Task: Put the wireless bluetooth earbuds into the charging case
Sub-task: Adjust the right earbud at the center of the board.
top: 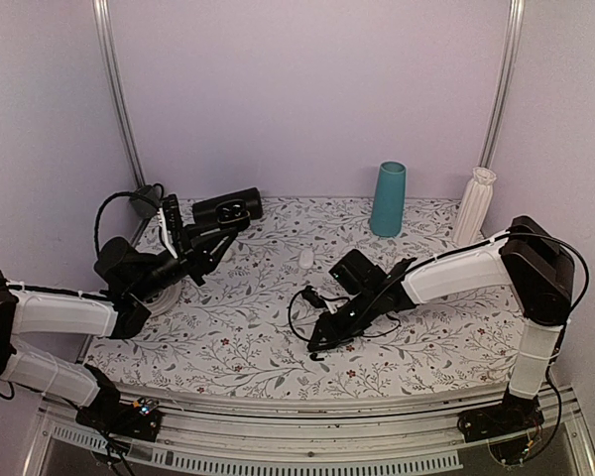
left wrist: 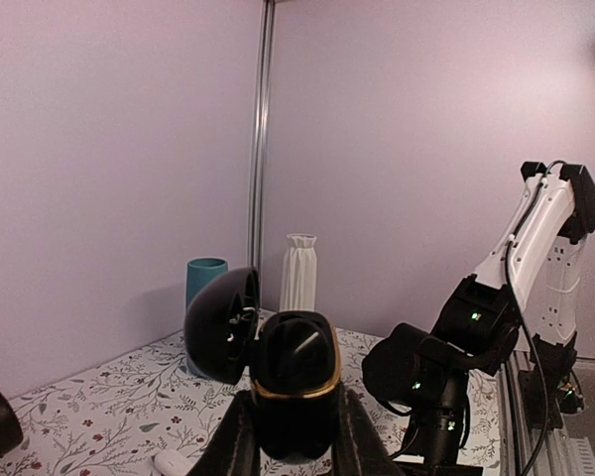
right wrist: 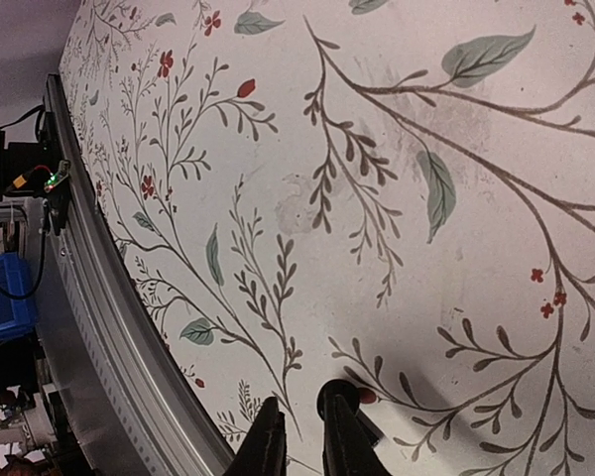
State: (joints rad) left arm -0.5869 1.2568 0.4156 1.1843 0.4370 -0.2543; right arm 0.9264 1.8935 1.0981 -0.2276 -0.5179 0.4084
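1. The case (left wrist: 296, 387) is off the tabletop (top: 228, 337), raised above its far left corner.
2. The left fingers (left wrist: 236, 441) pinch the case from both sides, one pressed against each flank of its lower half.
3. The case lid (left wrist: 223, 327) is swung open to one side on its hinge, and a gold rim (left wrist: 296, 389) runs around the front of the open body.
4. A pale glint shows inside the open case. Whether an earbud sits in there cannot be told.
5. The right arm (top: 456, 268) reaches in from the right edge to the middle of the tabletop and points down toward the near edge.
6. The right fingers (right wrist: 344, 436) hang low over the floral print, drawn almost together with only a slim gap between them.
7. A small dark rounded lump (right wrist: 337, 395) sits at the tip of one right finger. It is not held between the fingers.
8. A small white object (top: 305, 259) lies on the tabletop between the two arms, nearer the far edge.
9. A teal cup (top: 387, 198) and a white vase (top: 473, 205) stand upright along the far edge, the vase closer to the right corner.
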